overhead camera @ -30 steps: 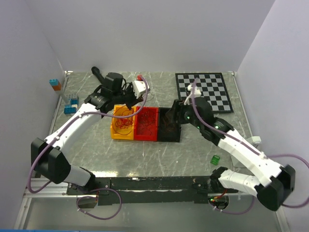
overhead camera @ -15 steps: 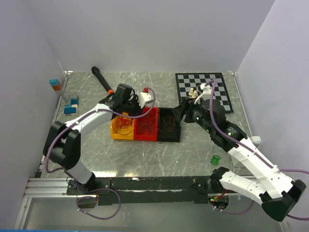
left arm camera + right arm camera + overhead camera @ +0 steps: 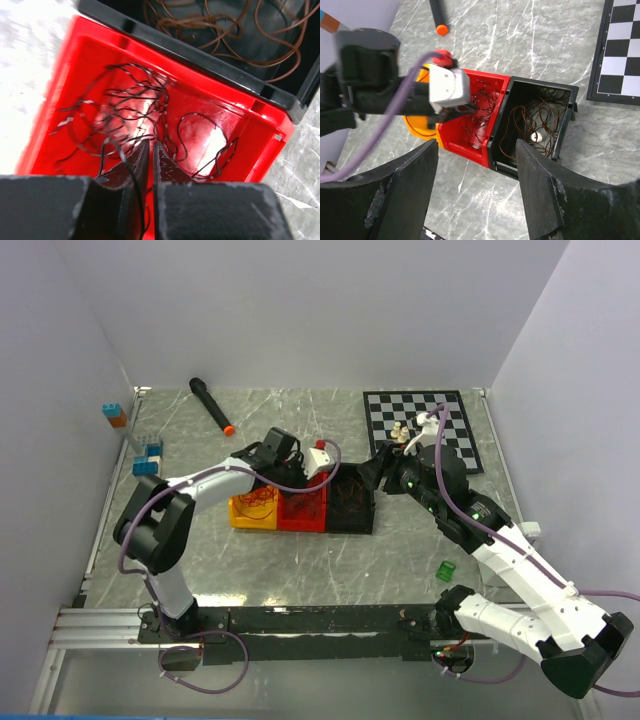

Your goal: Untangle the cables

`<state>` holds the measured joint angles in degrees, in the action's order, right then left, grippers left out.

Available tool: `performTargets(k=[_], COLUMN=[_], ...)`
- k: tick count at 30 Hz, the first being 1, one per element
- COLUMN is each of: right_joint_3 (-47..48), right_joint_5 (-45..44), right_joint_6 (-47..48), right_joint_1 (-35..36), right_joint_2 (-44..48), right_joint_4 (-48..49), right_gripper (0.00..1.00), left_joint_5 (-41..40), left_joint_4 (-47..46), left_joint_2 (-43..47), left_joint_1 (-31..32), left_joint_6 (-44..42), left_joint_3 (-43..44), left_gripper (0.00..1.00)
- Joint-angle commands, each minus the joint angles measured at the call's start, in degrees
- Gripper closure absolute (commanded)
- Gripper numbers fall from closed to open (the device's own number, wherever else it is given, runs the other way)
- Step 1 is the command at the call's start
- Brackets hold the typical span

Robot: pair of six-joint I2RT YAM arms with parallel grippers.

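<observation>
Overhead plus wrist views — sharing red bin [image 3: 302,524] (left closest).

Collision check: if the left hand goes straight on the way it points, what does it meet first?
Probably the tangle of thin dark cables in the red bin, just ahead of the left hand; the bin floor lies behind them. Depth is hard to judge here.

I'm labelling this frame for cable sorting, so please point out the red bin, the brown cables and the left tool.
red bin [image 3: 70,60]: left wrist view, on its bare side wall.
brown cables [image 3: 192,22]: left wrist view, on the bundled strands at the top.
left tool [image 3: 151,145]: left wrist view, midway between its fingertips.
</observation>
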<state>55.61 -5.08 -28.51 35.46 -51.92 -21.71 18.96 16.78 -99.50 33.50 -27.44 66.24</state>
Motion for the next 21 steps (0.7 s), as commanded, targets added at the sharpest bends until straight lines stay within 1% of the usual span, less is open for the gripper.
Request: performTargets(k=[1,3,5,7,9,12,13,14,15,18,21], right_joint_3=[1.16,1.07,1.34,1.6,1.78,2.04,2.04,2.13,2.13,2.22,2.65], right_joint_5=[-0.19,-0.02,0.25,0.51,0.86,1.13,1.21,1.3,1.22,1.21,1.13], right_joint_6=[-0.4,-0.4,-0.23,-0.23,-0.14,-0.05,0.03,0.12,0.12,0.3,0.83], right_joint_1=[-0.39,-0.48,-0.48,-0.48,-0.48,-0.57,-0.48,-0.57,-0.57,-0.57,-0.66], right_joint_2=[0.51,0.42,0.24,0.07,-0.02,-0.2,-0.28,-0.29,-0.37,-0.37,-0.37], right_joint_4=[1.15,1.32,1.32,1.32,1.59,1.68,1.76,1.76,1.76,1.68,0.89], right_gripper=[0.3,0.3,0.3,0.3,0.3,0.3,0.29,0.29,0.29,0.28,0.25], left_joint_5=[-0.33,0.28,0.9,2.04,3.27,5.64,6.17,6.78,6.7,6.96,8.19], left_joint_4=[-1.22,-0.17,1.41,2.47,3.7,6.77,7.91,9.14,10.54,13.71,19.59], left_joint_2=[-2.01,-2.54,-1.58,0.88,3.43,6.68,7.56,8.44,9.06,11.08,11.7], left_joint_1=[0.34,0.34,0.34,0.26,0.34,0.34,0.34,0.34,0.34,0.34,0.25], left_joint_6=[1.16,0.9,1.07,1.51,2.39,3.36,3.62,3.71,4.15,7.39,10.47], left_joint_3=[1.17,1.61,2.23,2.93,3.63,5.82,6.79,7.58,8.9,12.94,19.26], left_gripper=[0.86,0.8,0.72,0.64,0.52,0.41,0.31,0.07,0.03,0.03,0.03])
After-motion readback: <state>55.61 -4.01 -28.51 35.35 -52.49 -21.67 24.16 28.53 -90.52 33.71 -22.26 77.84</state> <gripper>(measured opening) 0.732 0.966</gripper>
